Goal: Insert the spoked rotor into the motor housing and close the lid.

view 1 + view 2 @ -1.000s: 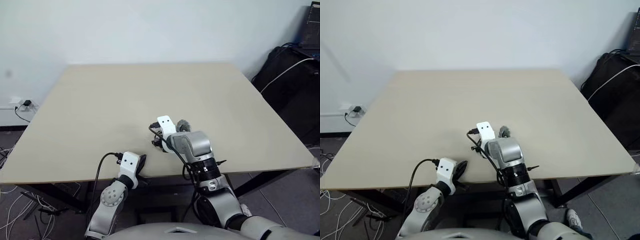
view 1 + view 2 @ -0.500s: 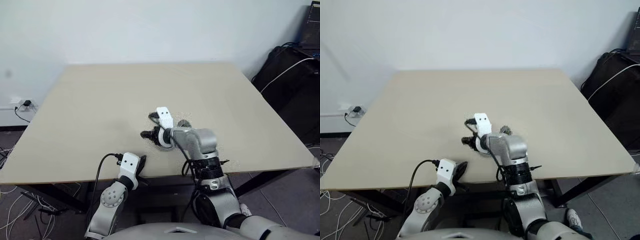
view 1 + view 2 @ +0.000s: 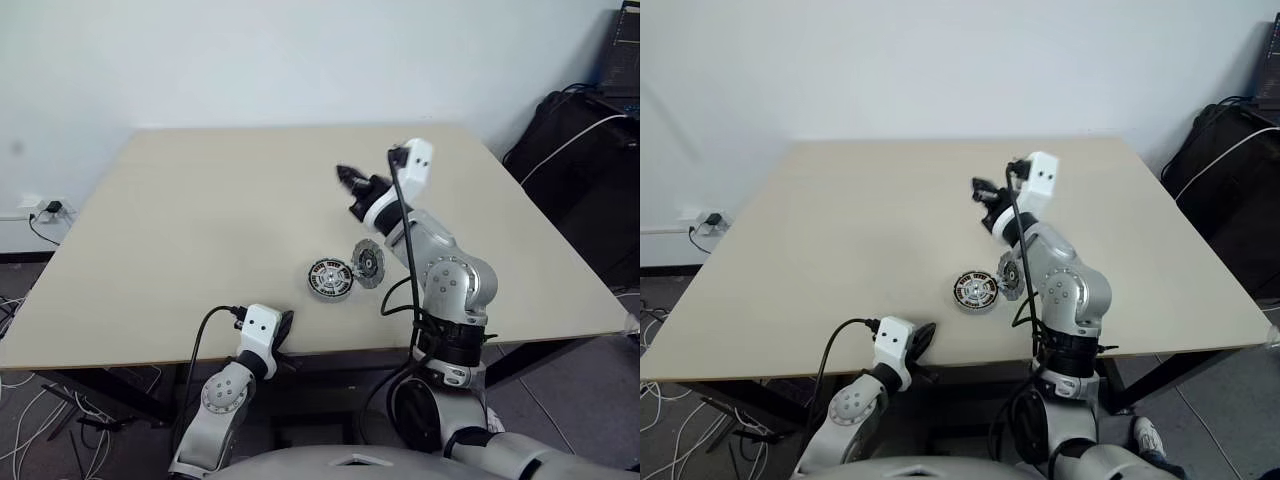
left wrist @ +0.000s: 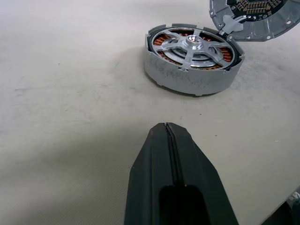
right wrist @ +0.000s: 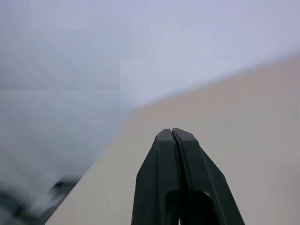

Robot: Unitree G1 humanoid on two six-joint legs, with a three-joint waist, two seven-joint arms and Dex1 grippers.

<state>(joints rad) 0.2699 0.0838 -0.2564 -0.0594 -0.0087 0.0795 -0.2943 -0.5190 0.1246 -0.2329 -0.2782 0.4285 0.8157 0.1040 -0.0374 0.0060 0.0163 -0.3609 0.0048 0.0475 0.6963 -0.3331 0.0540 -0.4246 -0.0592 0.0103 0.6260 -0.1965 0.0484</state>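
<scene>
The motor housing (image 3: 330, 279) sits on the table near its front edge, its grey wall (image 4: 187, 77) facing my left wrist view. The spoked rotor (image 4: 194, 46) lies inside it, with copper windings showing between the spokes. The lid (image 3: 368, 263) leans tilted against the housing's right side, open, and shows as a grey disc (image 4: 253, 21) in the left wrist view. My right gripper (image 3: 345, 175) hangs high above the table beyond the housing, shut and empty, its fingertips (image 5: 172, 132) pressed together. My left gripper (image 4: 165, 125) rests shut at the table's front edge (image 3: 284, 325), short of the housing.
The beige table (image 3: 200, 210) stretches wide around the parts. Black bags with a white cable (image 3: 585, 150) stand past its right side. A wall socket and cables (image 3: 40, 212) lie by the floor at the left.
My right gripper has lifted off the housing, swung up and away from the table's front, and shut. The housing and leaning lid now show uncovered. The left arm kept still.
</scene>
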